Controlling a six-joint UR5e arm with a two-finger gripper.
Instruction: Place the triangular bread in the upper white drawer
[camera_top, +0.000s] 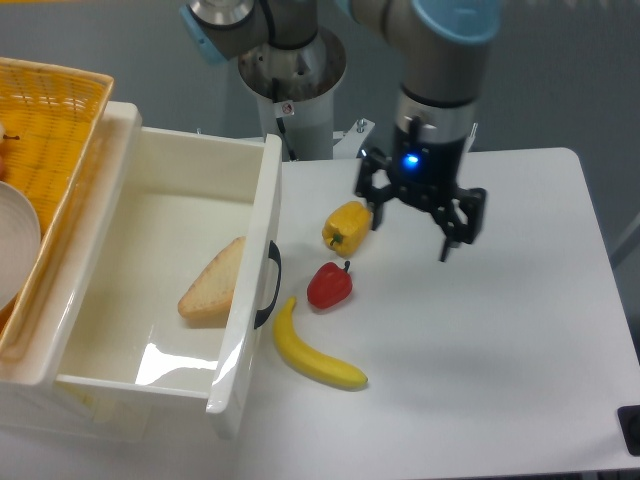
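1 bread (214, 281) lies in the drawer (262, 215), so we judge the job done; our pincer (414, 224) hangs open and empty over the bench (500, 330).

The triangular bread (213, 284) lies inside the upper white drawer (110, 355), up against its front wall. On the worktop (480, 350) just right of the drawer: banana (312, 350) nearest, two peppers (329, 285) (346, 226) behind it. The pincer (418, 228) hangs above the worktop, right of the peppers. A basket (62, 140) sits left of the drawer.
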